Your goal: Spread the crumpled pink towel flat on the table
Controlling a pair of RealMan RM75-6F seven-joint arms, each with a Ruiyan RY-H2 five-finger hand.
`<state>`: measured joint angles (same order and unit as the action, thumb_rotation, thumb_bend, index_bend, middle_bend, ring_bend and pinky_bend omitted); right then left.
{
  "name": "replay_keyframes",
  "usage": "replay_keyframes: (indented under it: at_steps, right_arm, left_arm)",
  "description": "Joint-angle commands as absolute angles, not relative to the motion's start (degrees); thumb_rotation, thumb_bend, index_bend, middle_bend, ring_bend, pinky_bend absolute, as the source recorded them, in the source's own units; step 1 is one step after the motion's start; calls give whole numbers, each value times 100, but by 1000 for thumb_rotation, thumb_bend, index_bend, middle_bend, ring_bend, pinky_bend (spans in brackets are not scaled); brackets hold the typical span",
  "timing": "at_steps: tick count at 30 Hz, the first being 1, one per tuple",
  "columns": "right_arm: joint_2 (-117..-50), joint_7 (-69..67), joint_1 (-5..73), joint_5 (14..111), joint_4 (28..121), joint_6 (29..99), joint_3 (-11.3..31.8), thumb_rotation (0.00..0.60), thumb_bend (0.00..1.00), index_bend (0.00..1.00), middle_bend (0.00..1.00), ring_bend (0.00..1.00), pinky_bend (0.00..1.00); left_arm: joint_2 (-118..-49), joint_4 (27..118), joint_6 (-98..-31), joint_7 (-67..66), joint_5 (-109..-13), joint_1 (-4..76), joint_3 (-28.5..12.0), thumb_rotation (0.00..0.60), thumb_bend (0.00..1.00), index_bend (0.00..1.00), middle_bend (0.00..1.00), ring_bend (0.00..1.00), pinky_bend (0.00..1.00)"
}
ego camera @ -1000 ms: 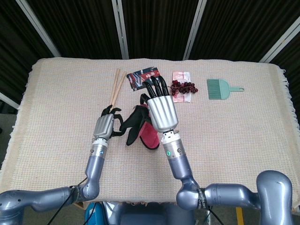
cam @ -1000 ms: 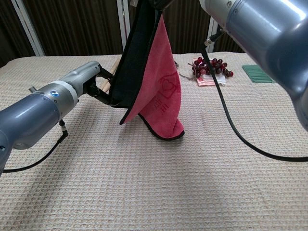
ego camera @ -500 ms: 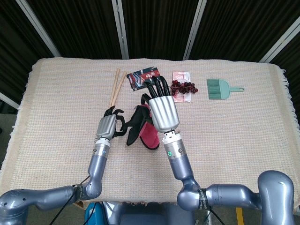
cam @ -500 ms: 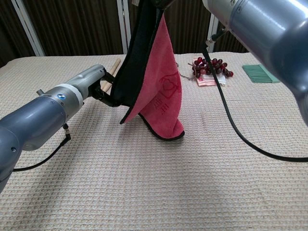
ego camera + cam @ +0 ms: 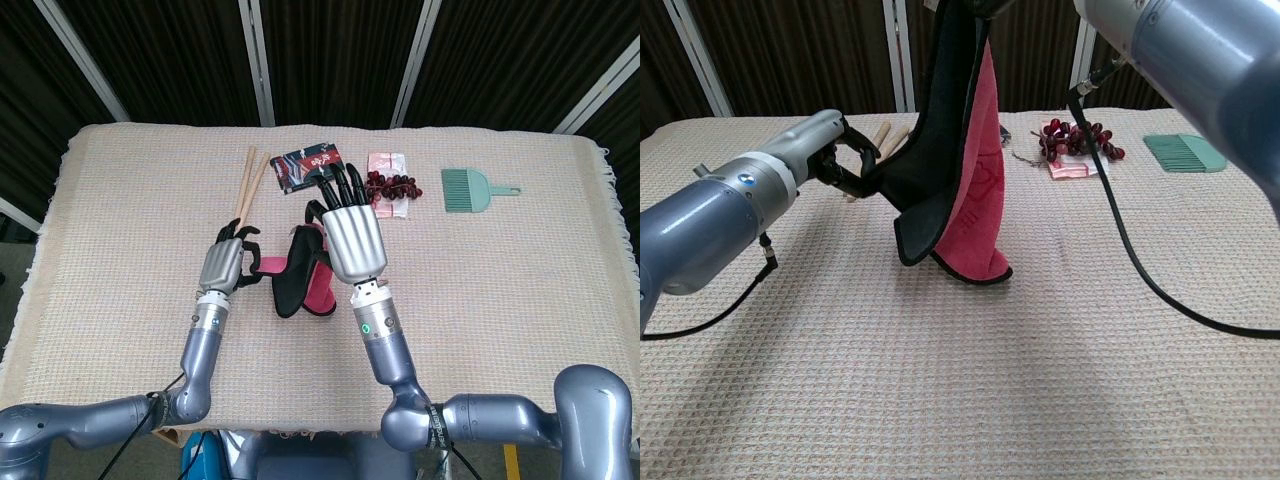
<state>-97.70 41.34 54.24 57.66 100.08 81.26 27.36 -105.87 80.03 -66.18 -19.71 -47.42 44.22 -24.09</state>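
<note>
The pink towel (image 5: 980, 190), black on its back side, hangs upright from my right hand (image 5: 352, 236), which grips its top edge high above the table. Its lower end (image 5: 303, 287) hangs just above the cloth-covered table (image 5: 500, 300). My left hand (image 5: 830, 160) is to the towel's left and pinches a side edge of it, drawing that edge out sideways. In the head view the left hand (image 5: 228, 262) sits beside a pink strip of towel. The right hand's grip lies above the top of the chest view.
Behind the towel lie a pair of wooden chopsticks (image 5: 250, 185), a dark printed packet (image 5: 305, 163), a bunch of red grapes (image 5: 392, 186) on a pink wrapper, and a green brush (image 5: 470, 190) at the back right.
My left hand has closed further on the towel's side edge. The hanging towel has opened a little and its lower end has shifted.
</note>
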Motion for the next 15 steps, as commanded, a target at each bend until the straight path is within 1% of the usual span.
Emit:
replay_keyframes:
  at_steps: [1, 10, 15]
  right_arm:
    - [-9720, 4113, 5382, 5772, 10028, 8137, 2711, 600, 526, 613, 235, 85, 0]
    - [-9546, 3946, 5223, 5750, 10082, 8122, 2659, 600, 526, 613, 235, 85, 0]
    - [-9388, 3768, 5070, 5763, 10064, 8120, 2618, 600, 527, 613, 235, 85, 0]
  left_arm:
    - [-10427, 8120, -6649, -1982, -4792, 4445, -2530, 600, 512, 688, 218, 4, 69]
    - [-9955, 8509, -6640, -2118, -4810, 4678, -2950, 600, 508, 686, 217, 4, 69]
    - [-9783, 8648, -6609, -2324, -4801, 4884, -3048, 600, 508, 685, 219, 4, 69]
